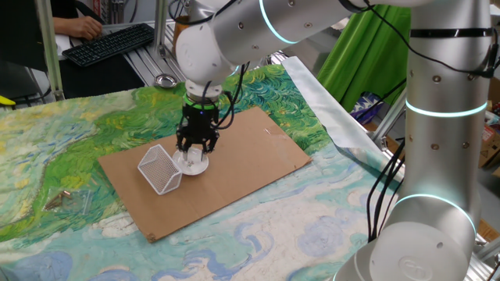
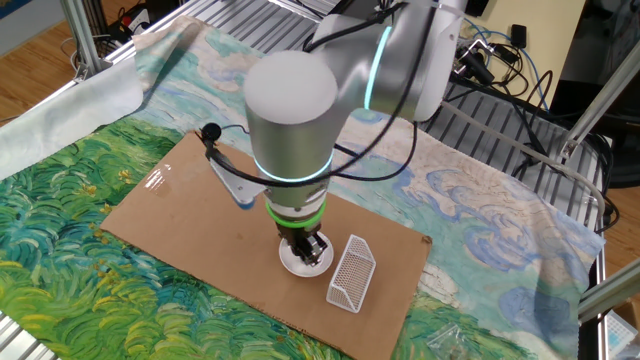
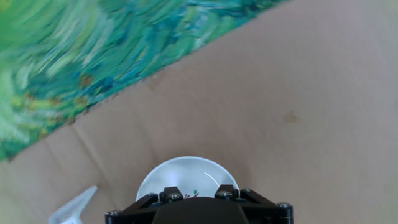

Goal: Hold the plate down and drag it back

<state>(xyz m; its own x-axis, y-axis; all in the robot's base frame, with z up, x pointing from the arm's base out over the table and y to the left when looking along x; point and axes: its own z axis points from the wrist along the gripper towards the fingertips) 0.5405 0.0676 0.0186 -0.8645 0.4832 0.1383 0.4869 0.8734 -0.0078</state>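
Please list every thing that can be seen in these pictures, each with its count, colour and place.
plate: one, white, on the cardboard sheet, directly under the gripper.
wire-mesh basket: one, white, lying on the cardboard right beside the plate.
cardboard sheet: one, brown, flat on the painted cloth.
painted cloth: one, green, blue and cream swirls, covering the table.
metal bowl: one, shiny silver, at the far edge of the table.
keyboard: one, black, on a desk behind the table, a person's hand on it.
green fabric: one, hanging behind the arm.
gripper: one, black, pointing down onto the plate; jaws partly apart.
arm: one, silver with glowing cyan rings.
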